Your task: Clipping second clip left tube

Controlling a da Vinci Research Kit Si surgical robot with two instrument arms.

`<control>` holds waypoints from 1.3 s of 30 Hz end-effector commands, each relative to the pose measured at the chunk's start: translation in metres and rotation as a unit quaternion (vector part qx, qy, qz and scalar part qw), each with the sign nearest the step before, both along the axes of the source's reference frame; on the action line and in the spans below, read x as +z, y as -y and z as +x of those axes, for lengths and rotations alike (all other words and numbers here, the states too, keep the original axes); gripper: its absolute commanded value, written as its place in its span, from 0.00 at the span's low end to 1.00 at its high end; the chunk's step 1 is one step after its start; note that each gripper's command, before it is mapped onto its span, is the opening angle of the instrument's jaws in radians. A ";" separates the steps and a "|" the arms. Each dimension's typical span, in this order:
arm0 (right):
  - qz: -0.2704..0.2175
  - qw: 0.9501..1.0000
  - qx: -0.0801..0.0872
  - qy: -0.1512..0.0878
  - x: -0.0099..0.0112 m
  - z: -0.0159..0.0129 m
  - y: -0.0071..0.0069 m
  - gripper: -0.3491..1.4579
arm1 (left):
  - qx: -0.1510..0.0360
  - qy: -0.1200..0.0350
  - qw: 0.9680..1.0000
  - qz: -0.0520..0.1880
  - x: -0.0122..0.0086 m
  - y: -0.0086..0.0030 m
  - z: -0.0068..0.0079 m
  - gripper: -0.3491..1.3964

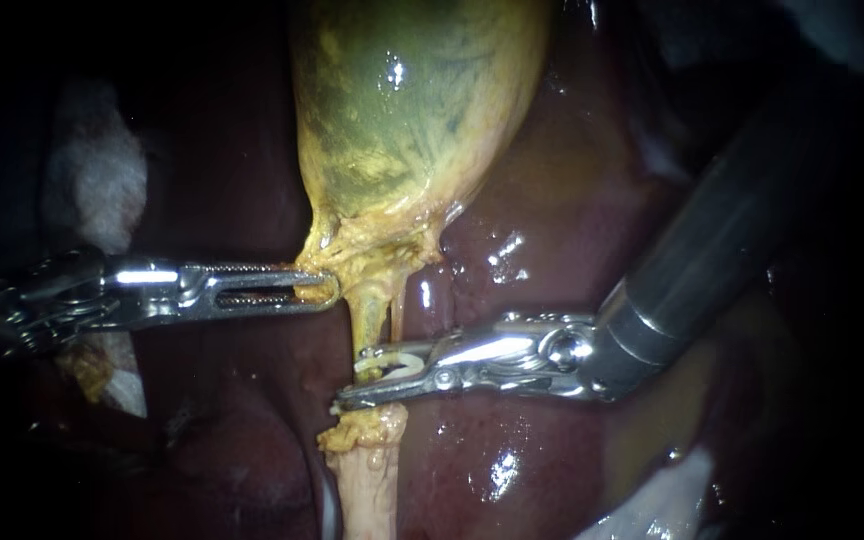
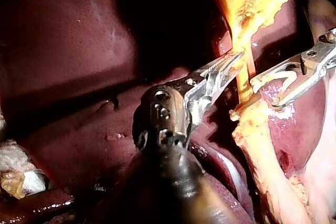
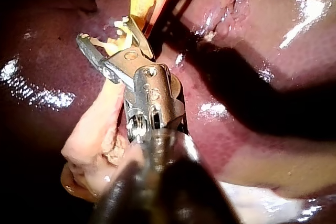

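Thin yellow tube (image 1: 370,318), taut; my right instrument (image 1: 367,380) holds a white clip (image 1: 392,362) astride it; left instrument (image 1: 327,288) jaws clamp gallbladder (image 1: 402,110) neck.

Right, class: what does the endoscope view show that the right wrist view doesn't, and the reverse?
Endoscope view only: the green body of the gallbladder, with the left instrument shut on its yellow neck. Right wrist view only: the lower end of the pale tissue strand, beside the instrument's shaft. Both: the right instrument holding a white clip open astride the left tube, over the liver.
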State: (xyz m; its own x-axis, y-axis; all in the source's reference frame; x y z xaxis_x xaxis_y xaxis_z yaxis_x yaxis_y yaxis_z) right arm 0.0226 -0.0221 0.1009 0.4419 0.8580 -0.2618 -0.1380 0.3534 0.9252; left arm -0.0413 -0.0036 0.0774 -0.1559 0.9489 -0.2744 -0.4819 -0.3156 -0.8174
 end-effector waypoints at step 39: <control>-0.022 0.999 0.035 0.019 0.0053 -0.0010 -0.0005 0.46 | -0.002 0.000 1.000 0.005 -0.0042 0.0005 -0.0011 0.00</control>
State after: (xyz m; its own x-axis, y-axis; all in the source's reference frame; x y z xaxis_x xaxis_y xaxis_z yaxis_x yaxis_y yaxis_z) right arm 0.0218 -0.0216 0.1062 0.3909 0.8760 -0.2824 -0.2008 0.3806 0.9027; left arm -0.0424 -0.0041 0.0732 -0.1510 0.9526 -0.2643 -0.4823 -0.3044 -0.8215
